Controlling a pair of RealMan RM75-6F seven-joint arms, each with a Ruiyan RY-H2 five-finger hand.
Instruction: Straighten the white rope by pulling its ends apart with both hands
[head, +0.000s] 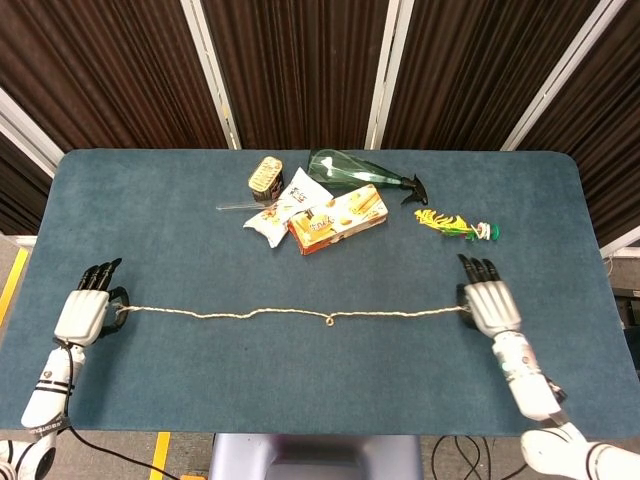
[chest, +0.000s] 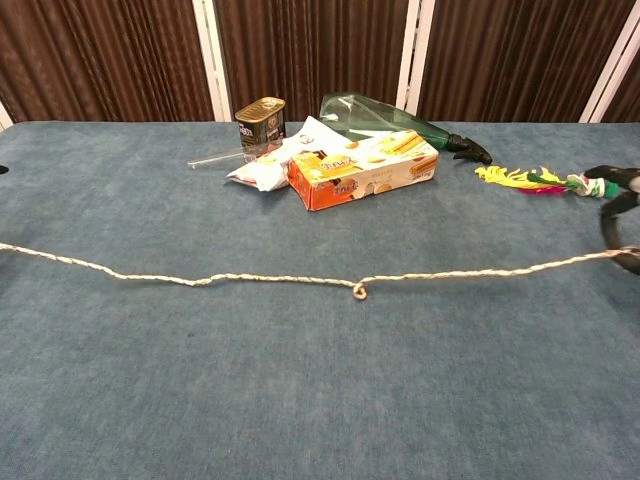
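The white rope (head: 290, 314) runs almost straight across the near part of the blue table, with one small tight loop (head: 329, 320) near its middle. In the chest view the rope (chest: 250, 279) spans the whole frame, its small loop (chest: 358, 291) just right of centre. My left hand (head: 87, 309) grips the rope's left end at the table's left side. My right hand (head: 487, 302) grips the right end at the right side. Only the dark fingers (chest: 620, 215) of the right hand show at the chest view's right edge; the left hand is out of that frame.
At the back middle lie a tin can (head: 265, 178), a white snack bag (head: 283, 204), an orange biscuit box (head: 338, 219), a green spray bottle (head: 355, 174) and a clear straw (head: 243, 205). A yellow-green feathered toy (head: 455, 226) lies back right.
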